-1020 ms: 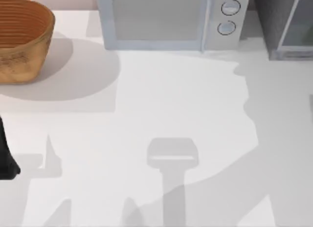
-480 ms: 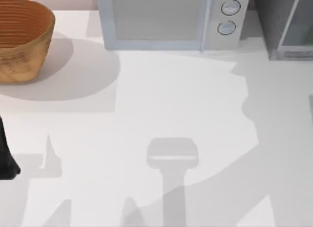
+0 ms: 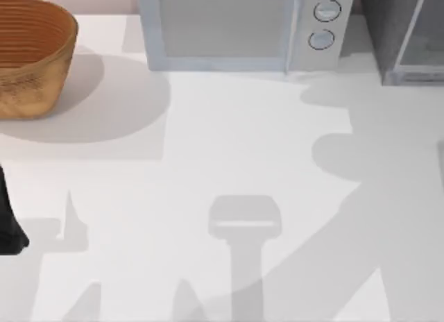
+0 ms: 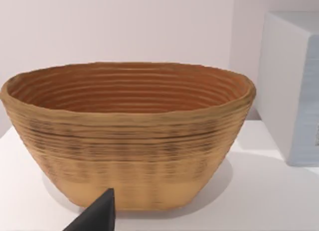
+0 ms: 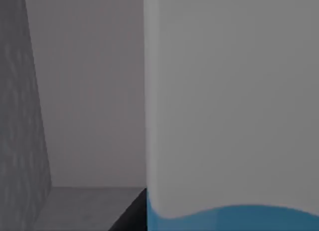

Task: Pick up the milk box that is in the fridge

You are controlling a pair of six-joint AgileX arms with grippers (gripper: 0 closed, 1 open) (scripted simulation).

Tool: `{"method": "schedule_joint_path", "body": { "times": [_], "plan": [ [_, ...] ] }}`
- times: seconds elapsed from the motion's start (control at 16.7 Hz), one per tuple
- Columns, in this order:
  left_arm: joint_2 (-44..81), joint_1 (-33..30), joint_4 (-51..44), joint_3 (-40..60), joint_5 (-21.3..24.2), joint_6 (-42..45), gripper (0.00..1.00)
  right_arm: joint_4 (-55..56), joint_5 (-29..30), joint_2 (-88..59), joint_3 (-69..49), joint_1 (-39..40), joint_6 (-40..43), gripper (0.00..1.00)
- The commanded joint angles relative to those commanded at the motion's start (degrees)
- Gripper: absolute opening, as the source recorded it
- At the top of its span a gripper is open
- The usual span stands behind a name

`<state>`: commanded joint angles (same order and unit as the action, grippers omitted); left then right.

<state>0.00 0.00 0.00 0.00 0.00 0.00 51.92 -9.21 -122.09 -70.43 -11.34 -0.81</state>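
Observation:
The fridge [image 3: 388, 30], a dark grey cabinet with a pale glass door panel, stands at the table's far right corner. In the right wrist view the milk box [image 5: 229, 101] is very close, white above a sky-blue band, with the fridge's grey inner walls [image 5: 89, 101] behind it. One dark fingertip [image 5: 130, 215] of my right gripper shows right beside the carton's edge; whether it grips is hidden. My left gripper [image 3: 8, 228] is parked at the table's left edge, and one fingertip [image 4: 97, 216] points toward the basket.
A woven brown basket [image 3: 31, 55] sits at the far left corner. A light blue-grey microwave [image 3: 243, 27] with two round knobs stands at the back, just left of the fridge. Arm shadows lie across the white table [image 3: 208, 141].
The right arm's shadow on the table has shifted and now bulges further left, in front of the fridge. The left arm, basket and microwave have not moved.

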Motion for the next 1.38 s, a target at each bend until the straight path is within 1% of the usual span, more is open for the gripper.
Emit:
{"method": "schedule_joint_path", "body": {
  "times": [0.24,0.36,0.48,0.72,0.9,1.38],
  "plan": [
    [0.00,0.00,0.00,0.00,0.00,0.00,1.00,0.21,-0.03,-0.10,0.35,-0.03,-0.11,0.00],
    [0.00,0.00,0.00,0.00,0.00,0.00,1.00,1.09,-0.18,1.63,2.42,-0.39,-0.23,0.00],
    [0.00,0.00,0.00,0.00,0.00,0.00,1.00,2.79,-0.58,4.58,6.92,-1.02,-0.36,0.00],
    [0.00,0.00,0.00,0.00,0.00,0.00,1.00,6.99,-2.07,11.82,20.08,-2.20,-0.34,0.00],
    [0.00,0.00,0.00,0.00,0.00,0.00,1.00,9.43,-2.98,15.67,25.58,-2.77,-0.22,0.00],
    [0.00,0.00,0.00,0.00,0.00,0.00,1.00,8.60,-2.86,17.72,26.77,-2.26,-0.20,0.00]
  ]
}}
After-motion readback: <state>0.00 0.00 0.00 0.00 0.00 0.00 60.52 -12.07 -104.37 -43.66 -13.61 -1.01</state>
